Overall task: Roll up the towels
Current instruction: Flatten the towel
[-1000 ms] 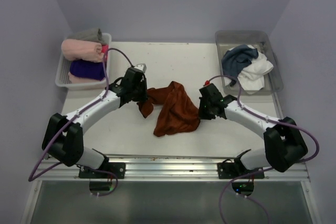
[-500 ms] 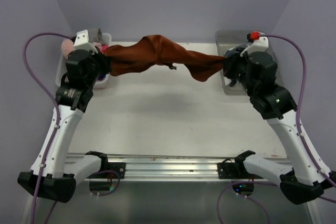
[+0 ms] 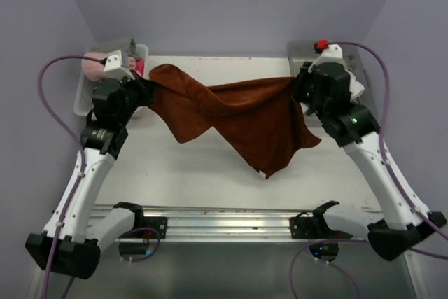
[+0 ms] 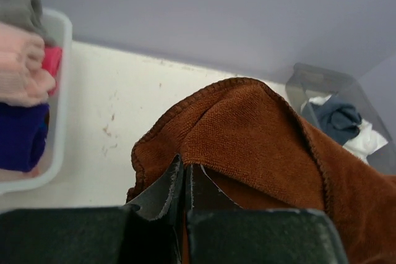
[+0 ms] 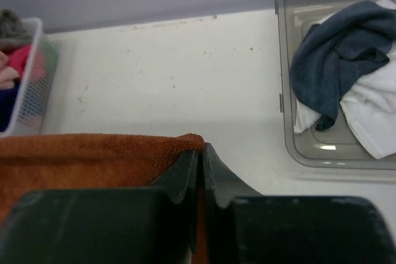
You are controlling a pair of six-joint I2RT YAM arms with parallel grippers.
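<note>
Now the rust-brown towel [image 3: 238, 113] hung in the air over the far half of the bench [image 3: 182, 173], held by two of its upper corners and spread between the two arms. Its top edge sagged a little in the middle, and the loose cloth fell down in folds to a point toward the near side. Whether this lowest point touched the bench, I could not tell.

The left end effector [image 3: 143, 89] was closed on the left corner of the towel; in the left wrist view the two fingers [image 4: 167, 193] stood pressed together with the brown terry edge pinched between them. The right end effector [image 3: 299, 85] was closed on the right corner in the same way, and the right wrist view showed the hem of the cloth caught at its tips.

Behind the right arm, at the far right corner of the bench, a clear bin [image 5: 291, 146] held the dark slate-blue towel [image 5: 337, 60], which lay crumpled and partly over the white towel [image 5: 377, 122]. At the far left corner stood a white basket [image 3: 82, 103] with a pink roll [image 3: 94, 64], a purple roll [image 4: 21, 134] and a grey cloth [image 4: 21, 4] inside.
</note>
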